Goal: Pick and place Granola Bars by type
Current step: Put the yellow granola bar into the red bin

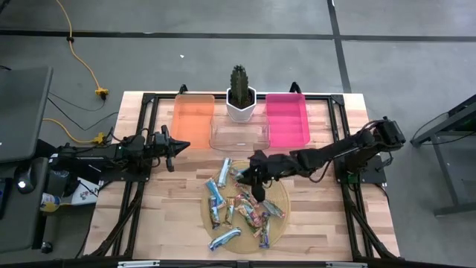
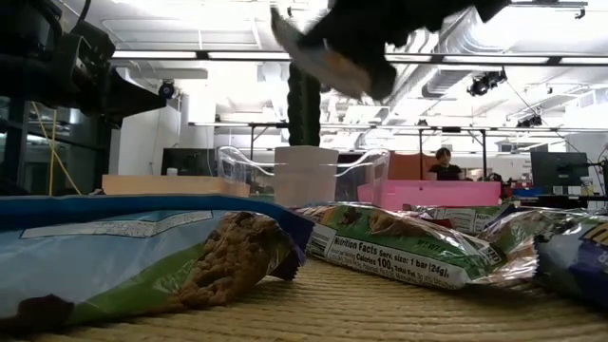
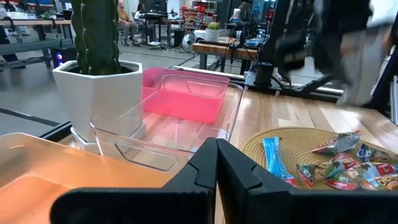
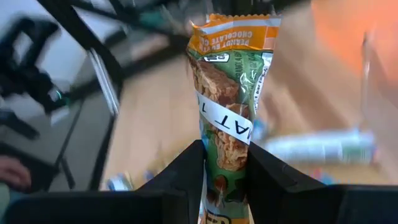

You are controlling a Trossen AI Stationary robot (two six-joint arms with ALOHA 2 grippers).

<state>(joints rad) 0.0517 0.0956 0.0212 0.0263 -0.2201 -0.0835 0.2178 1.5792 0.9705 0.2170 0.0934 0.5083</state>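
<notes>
Several granola bars (image 1: 242, 208) in blue, green and orange-brown wrappers lie flat in a heap on a round woven mat (image 1: 281, 223); in the low view they (image 2: 399, 247) fill the foreground. My right gripper (image 1: 253, 175) hangs over the mat's far side, shut on an orange-and-green granola bar (image 4: 227, 93). In the low view this gripper (image 2: 332, 38) and its bar are high above the heap. My left gripper (image 3: 216, 168) waits shut at the table's left side, near the orange bin (image 1: 193, 115). My right gripper pinches the orange-and-green bar between its two fingers, on the two long edges (image 4: 225, 155) of its lower part. The bar runs along the fingers, and its orange crimped end (image 4: 233, 25) sticks out past the fingertips. It is lifted clear of the mat and the other bars.
Along the table's far edge stand an orange bin, a clear bin (image 1: 239, 134) and a pink bin (image 1: 288, 119). A cactus in a white pot (image 1: 240, 97) stands behind the clear bin. Bare wood lies left and right of the mat.
</notes>
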